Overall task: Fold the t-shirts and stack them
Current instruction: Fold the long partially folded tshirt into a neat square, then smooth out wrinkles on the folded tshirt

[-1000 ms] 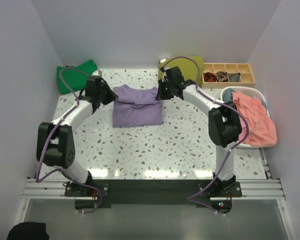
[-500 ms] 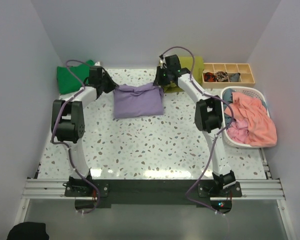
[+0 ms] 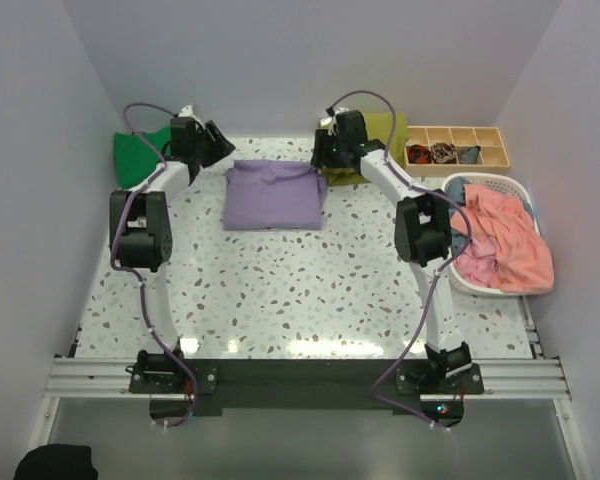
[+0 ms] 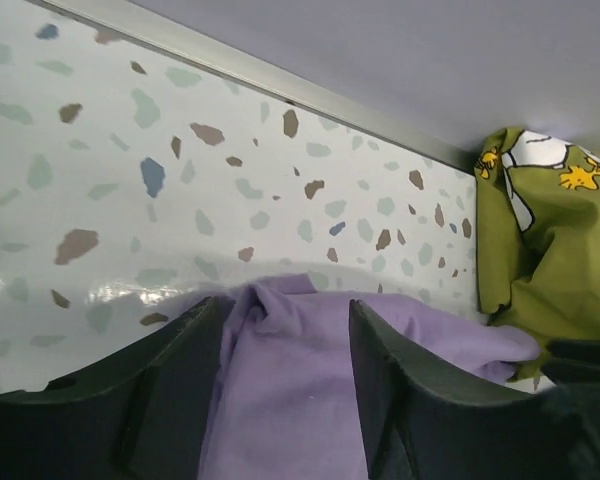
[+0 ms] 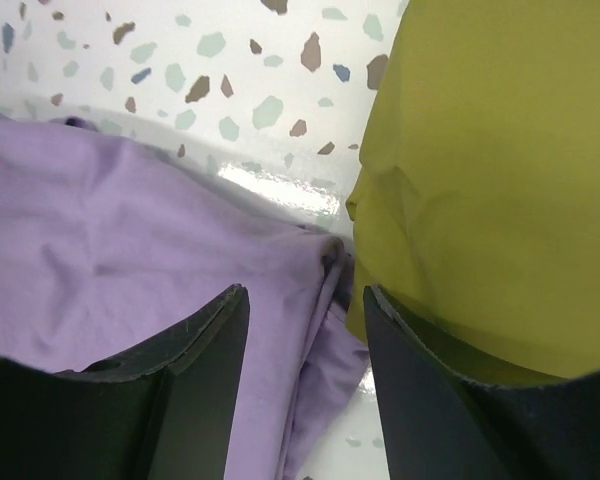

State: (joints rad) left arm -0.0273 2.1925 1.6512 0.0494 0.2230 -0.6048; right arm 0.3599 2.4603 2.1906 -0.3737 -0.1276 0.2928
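Place: a robot lab test cell.
Enclosure: plain white walls (image 3: 310,60) box in a speckled terrazzo counter (image 3: 280,290).
Rig: left arm (image 3: 140,240) and right arm (image 3: 425,235) bolted to an aluminium rail (image 3: 515,375).
Props: laundry basket (image 3: 488,177), wooden compartment tray (image 3: 490,152).

three shirts (image 3: 273,195), two arms (image 3: 140,230), one basket (image 3: 483,179), one tray (image 3: 485,163).

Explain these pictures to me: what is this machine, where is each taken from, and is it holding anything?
Two robot arms stand bolted at the near edge of a speckled table. One picture looks down from above; the other two come from wrist cameras. A folded lavender t-shirt lies toward the back, a green t-shirt far left, an olive garment, a wooden divider box and a laundry basket of pink cloth to the right. The left claw and right claw hang open at the lavender shirt's far corners, holding nothing.
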